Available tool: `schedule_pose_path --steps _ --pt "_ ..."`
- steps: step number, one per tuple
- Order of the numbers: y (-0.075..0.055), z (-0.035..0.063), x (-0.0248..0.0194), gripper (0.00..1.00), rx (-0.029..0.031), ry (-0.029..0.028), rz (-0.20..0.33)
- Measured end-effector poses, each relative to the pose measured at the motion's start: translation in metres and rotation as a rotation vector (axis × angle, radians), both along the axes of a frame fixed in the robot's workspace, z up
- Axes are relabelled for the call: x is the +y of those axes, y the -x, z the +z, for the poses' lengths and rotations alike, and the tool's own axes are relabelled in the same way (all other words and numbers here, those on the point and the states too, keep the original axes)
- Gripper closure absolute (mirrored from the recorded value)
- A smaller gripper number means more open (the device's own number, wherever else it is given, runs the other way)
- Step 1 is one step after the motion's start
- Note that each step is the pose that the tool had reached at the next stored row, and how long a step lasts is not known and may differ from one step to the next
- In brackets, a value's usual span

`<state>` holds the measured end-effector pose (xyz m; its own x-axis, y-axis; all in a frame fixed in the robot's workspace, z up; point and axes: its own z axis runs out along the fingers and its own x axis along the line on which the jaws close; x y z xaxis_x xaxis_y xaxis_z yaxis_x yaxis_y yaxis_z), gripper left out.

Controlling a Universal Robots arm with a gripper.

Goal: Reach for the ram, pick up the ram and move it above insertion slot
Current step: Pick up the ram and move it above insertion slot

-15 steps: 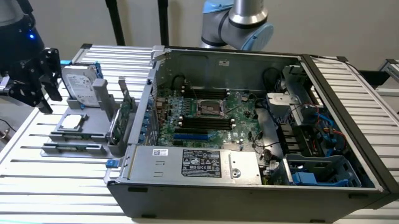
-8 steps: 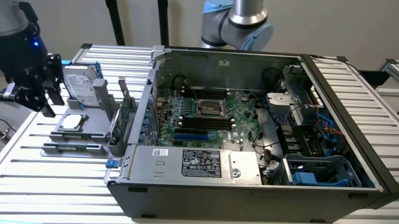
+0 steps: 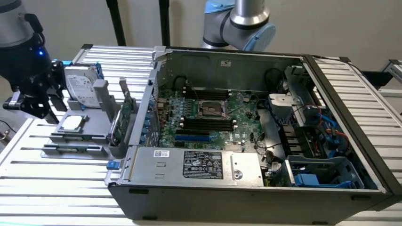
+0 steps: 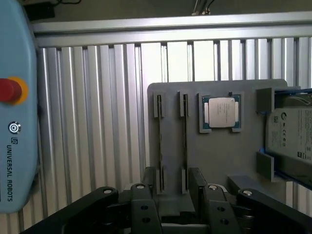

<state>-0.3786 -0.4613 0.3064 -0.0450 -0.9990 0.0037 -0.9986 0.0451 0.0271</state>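
- The reaching step is under way: the jaws are hovering over the grey holder (image 4: pixel 224 161), which is sitting on the ribbed metal surface (image 3: pixel 37 179) beside the open computer case (image 3: pixel 342 89).
- The jaws are standing apart and gripping nothing.
- The ram (image 4: pixel 185 139) is standing on edge in a holder groove. A second stick (image 4: pixel 160 139) is sitting in the groove just beside it, and a processor (image 4: pixel 222 112) is lying nearby.
- Both sticks are lying between the spread jaws, so I cannot tell which one is being targeted.
- By my judgement, a clean grasp is calling for centring over one stick alone, descending squarely, and pinching its flat faces without nudging the neighbour.
- The memory slots (image 3: pixel 204 123) are waiting well apart, inside the case.
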Motion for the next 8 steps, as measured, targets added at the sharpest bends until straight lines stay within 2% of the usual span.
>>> schedule_pose_path --steps 8 --pt "0.0 -0.0145 -0.005 0.58 0.0 -0.0001 0.013"
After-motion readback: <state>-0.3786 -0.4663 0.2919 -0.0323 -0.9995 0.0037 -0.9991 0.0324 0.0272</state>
